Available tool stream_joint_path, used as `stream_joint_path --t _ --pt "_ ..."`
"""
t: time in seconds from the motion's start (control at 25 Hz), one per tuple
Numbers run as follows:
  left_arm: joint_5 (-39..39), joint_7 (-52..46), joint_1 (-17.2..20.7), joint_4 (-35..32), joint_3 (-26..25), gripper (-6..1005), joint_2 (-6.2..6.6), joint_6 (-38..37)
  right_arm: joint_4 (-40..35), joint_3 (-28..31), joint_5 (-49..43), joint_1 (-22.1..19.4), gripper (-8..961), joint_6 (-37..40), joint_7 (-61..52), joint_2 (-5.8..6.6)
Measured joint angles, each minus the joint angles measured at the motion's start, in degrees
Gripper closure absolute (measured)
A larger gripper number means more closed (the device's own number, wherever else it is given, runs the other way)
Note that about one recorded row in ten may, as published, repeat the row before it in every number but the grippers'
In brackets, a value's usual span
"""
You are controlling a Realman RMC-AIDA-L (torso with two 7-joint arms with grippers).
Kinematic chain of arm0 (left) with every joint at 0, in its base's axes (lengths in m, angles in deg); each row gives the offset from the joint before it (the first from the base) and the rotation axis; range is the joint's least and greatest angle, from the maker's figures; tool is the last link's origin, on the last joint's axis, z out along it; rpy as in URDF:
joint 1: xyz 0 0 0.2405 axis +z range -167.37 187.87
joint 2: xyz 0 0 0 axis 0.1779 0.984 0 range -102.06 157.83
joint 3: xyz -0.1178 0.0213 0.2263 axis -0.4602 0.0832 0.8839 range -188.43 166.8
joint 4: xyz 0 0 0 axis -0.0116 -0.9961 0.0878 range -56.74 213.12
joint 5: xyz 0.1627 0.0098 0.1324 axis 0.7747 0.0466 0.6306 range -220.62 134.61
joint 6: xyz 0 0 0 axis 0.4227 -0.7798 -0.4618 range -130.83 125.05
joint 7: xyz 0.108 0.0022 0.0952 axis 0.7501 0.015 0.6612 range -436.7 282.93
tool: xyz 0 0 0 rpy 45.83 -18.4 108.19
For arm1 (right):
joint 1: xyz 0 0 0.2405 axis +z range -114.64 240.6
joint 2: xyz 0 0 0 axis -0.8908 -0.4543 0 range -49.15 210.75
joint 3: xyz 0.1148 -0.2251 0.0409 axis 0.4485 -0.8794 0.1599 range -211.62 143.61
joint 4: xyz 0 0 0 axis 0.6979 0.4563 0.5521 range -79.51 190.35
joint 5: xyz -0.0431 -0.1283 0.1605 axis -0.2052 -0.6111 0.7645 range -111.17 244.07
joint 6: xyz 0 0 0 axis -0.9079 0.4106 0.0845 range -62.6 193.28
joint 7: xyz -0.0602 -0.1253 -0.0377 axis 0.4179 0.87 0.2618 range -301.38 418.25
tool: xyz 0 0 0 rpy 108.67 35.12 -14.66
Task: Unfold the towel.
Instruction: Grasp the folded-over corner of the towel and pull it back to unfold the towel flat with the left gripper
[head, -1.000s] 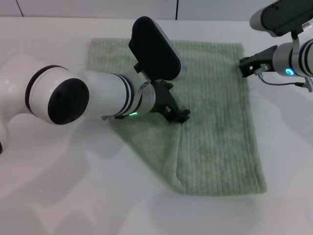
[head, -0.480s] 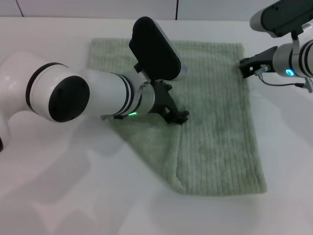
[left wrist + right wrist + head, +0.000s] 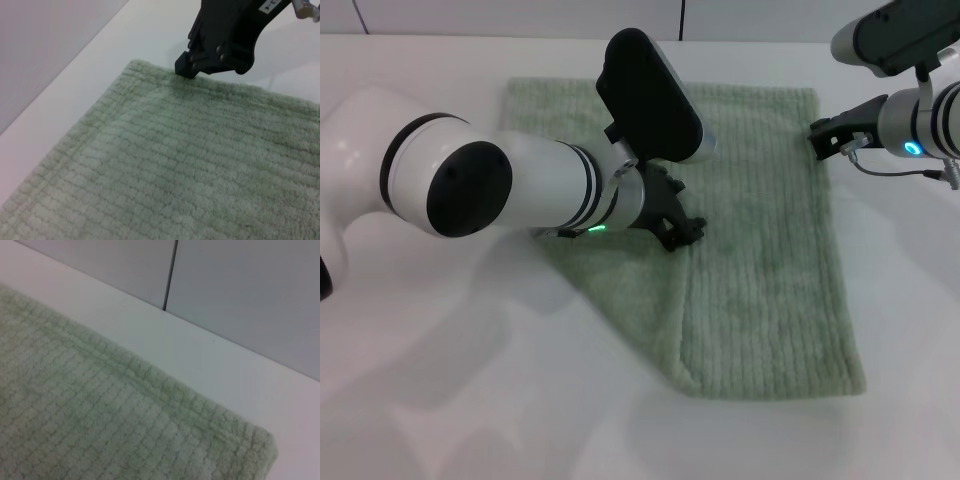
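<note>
Left gripper [image 3: 682,230] shifted slightly, one towel [image 3: 760,250], two grippers

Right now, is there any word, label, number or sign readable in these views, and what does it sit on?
"34": a partial white marking, cut off by the frame edge, on the black right gripper in the left wrist view, at the towel's far edge.
Nothing else: the towel, the table, the wall panels and the left gripper carry no readable text.
</note>
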Motion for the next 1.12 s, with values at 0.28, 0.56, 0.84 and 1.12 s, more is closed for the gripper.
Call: stream_joint_path --t 0.28,0.56,0.84,1.12 --pt "0.0 0.1 -0.6 0.9 0.0 597 0.01 1.3 0.0 0.0 0.0 0.0 952 0.0 0.0 0.0" --pt "0.0 0.1 -0.4 2.4 -0.2 831 0.1 2.0 0.1 0.0 -0.1 0.0 952 0.0 0.0 0.0" --pt "0.0 0.1 0.9 6.2 -0.4 964 0.28 2.4 0.4 0.0 -0.1 0.0 951 0.0 0.0 0.0" --pt "0.5 1.1 3.0 11.5 -1.5 998 0.35 3.8 0.6 0.0 -0.1 0.0 951 -0.1 0.0 0.0"
